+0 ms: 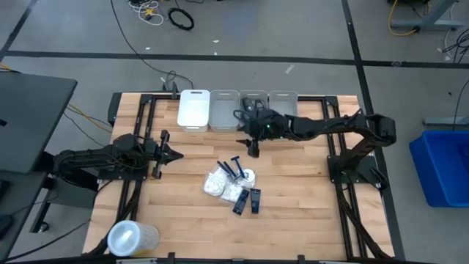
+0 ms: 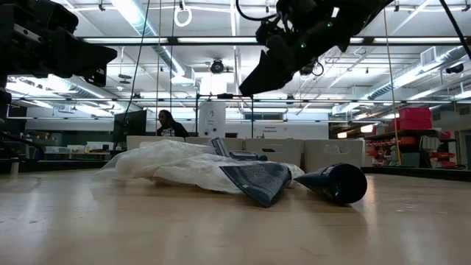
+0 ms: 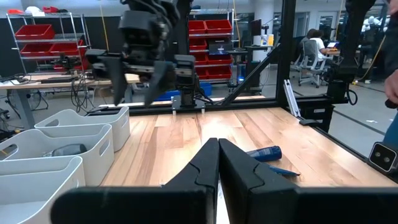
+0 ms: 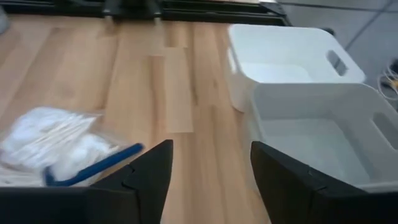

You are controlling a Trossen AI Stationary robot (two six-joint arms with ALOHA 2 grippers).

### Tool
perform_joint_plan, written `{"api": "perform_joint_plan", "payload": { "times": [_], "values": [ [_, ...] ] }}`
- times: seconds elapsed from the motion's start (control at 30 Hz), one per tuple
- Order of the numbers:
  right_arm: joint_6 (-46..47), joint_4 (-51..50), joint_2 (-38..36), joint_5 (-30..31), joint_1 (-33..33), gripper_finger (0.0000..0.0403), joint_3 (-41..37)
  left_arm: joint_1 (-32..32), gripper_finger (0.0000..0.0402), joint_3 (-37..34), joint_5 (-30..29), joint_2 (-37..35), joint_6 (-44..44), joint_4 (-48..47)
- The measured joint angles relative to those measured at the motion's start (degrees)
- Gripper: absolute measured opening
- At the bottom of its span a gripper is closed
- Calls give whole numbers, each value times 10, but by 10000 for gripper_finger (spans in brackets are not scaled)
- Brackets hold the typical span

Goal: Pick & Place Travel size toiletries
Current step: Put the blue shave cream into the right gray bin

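While the right claw (image 1: 253, 150) hangs open and empty above the counter (image 1: 293, 198), the razors (image 1: 233, 168) and packets (image 1: 220, 183) lie just below it, the bins (image 1: 223, 110) just behind, and the left claw (image 1: 174, 155), shut, waits well apart.

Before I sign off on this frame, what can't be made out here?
- Low view: white packets and a dark container in front hide the rest of the pile.
- High view: contents of the white bins too small; the right claw and arm cover part.
- Right wrist view: blue razor cut off by that claw's fingers.
- Left wrist view: shut left claw blocks the near table.
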Motion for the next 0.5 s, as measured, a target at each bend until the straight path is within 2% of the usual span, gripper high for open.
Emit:
{"api": "perform_joint_plan", "payload": {
  "times": [0.5],
  "values": [
    [6, 43, -21, 1, 105, 204, 0, 0, 16, 0, 0, 0, 0, 0]
  ]
}}
